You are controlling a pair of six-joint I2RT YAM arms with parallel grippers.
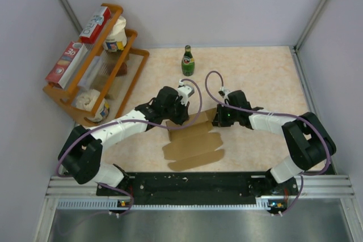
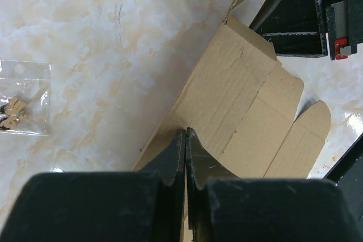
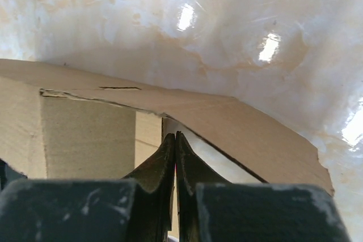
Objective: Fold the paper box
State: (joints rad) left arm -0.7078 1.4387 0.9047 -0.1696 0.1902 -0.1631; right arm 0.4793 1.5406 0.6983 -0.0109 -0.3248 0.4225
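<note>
An orange rack [image 1: 138, 55] stands at 10 o'clock of the paper box [image 1: 193, 143], holding red-and-white boxes [image 1: 95, 25] and cups [image 1: 116, 35]. A green bottle [image 1: 188, 61] stands upright at 12 o'clock, well apart. In the left wrist view a small clear bag [image 2: 24, 98] lies flat at 9 o'clock of the left gripper [image 2: 186, 133].

The box is plain brown corrugated card, lying mid-table just ahead of the arm bases. Its near half is flat, with rounded, notched flaps towards 6 o'clock. Its far end is raised into a panel with a flap bent over it.

The left gripper has its fingers pressed together, tips at the card's far edge. The right gripper [image 3: 175, 135] is likewise closed, tips against the raised flap. Whether either nips card cannot be told.

Bare marbled table [image 1: 255, 72] runs from 1 to 3 o'clock up to the walls. The black base rail [image 1: 193, 184] lies close at 6 o'clock.
</note>
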